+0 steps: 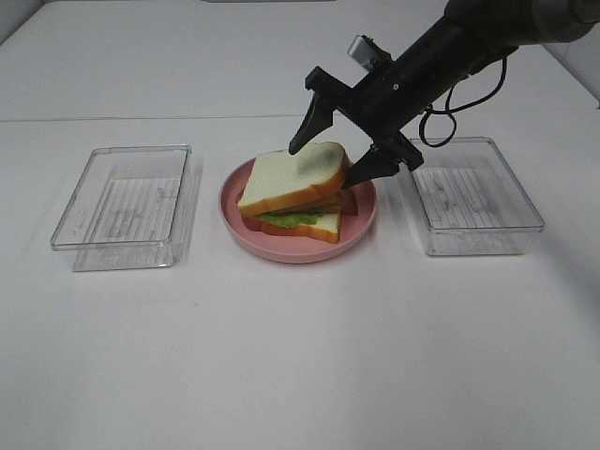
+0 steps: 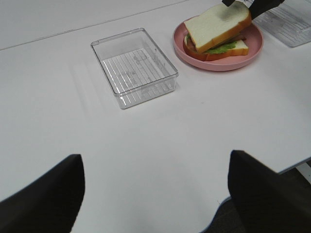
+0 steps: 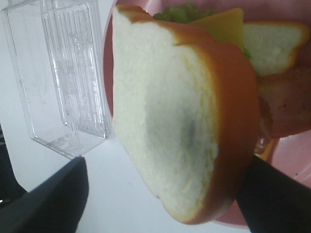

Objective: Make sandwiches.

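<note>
A: Nearest the viewer, then, the table (image 1: 281, 375) is bare white, and the left gripper (image 2: 155, 194) hangs over that near edge with its jaws spread wide, gripping nothing.

B: Further back, dead centre, sits the pink plate (image 1: 361, 223) with the sandwich (image 1: 298, 192) on it. From there the left tray (image 1: 127, 204) lies at nine o'clock and the right tray (image 1: 476, 192) at three o'clock, both well apart from the left gripper.

A: And the right gripper (image 1: 339, 142)?

B: It comes in from about one o'clock, fingers parted, one tip above the top bread slice (image 1: 292, 176) and the other down at the slice's far right edge. The jaws straddle the slice rather than pinch it; it looks released, though contact at the lower tip cannot be ruled out.

A: So the sandwich lies just below and toward seven o'clock of that claw.

B: Yes. The top slice is tilted, its right side propped high over cheese (image 3: 221, 26), bacon (image 1: 345, 202) and lettuce (image 1: 291, 219). Its long axis runs roughly eight to two o'clock, nearly in line with the right arm.

A: Then the right arm is clearly nearer, and any squaring of that slice would likely fall to it.
</note>
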Action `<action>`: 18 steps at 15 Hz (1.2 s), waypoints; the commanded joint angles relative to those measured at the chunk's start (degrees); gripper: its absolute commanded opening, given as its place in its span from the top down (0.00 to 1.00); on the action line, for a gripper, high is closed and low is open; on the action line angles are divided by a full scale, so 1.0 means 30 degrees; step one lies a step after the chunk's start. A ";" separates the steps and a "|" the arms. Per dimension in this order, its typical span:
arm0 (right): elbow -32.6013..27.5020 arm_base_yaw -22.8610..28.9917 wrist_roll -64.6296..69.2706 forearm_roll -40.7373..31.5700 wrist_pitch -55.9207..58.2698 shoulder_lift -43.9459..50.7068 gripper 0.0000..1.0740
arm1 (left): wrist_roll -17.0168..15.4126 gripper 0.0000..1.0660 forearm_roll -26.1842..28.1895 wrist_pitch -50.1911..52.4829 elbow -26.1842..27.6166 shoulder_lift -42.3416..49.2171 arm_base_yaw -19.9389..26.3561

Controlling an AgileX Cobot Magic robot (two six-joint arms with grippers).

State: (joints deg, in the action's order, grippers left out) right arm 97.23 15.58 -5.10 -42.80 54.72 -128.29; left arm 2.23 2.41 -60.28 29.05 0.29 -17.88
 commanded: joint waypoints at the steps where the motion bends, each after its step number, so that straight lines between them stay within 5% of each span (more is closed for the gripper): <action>1: -0.0076 -0.0057 0.0630 0.1394 0.0726 0.0344 0.28 | 0.0019 0.28 0.0057 0.0248 -0.0057 0.0401 -0.0038; 10: -0.0038 -0.0057 0.1585 0.7659 0.2502 0.3724 0.28 | 0.0019 0.28 0.0057 0.0248 -0.0057 0.0401 -0.0038; 13: -0.0076 -0.0057 0.1700 1.1746 0.4775 0.6723 0.28 | 0.0019 0.28 0.0057 0.0248 -0.0057 0.0401 -0.0038; 18: -0.1108 -0.0057 0.1700 1.2834 0.5940 1.1211 0.29 | 0.0019 0.28 0.0057 0.0248 -0.0057 0.0401 -0.0038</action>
State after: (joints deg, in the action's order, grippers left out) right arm 94.31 15.58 -0.34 -4.53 69.33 -95.28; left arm 2.23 2.41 -60.28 29.05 0.29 -17.88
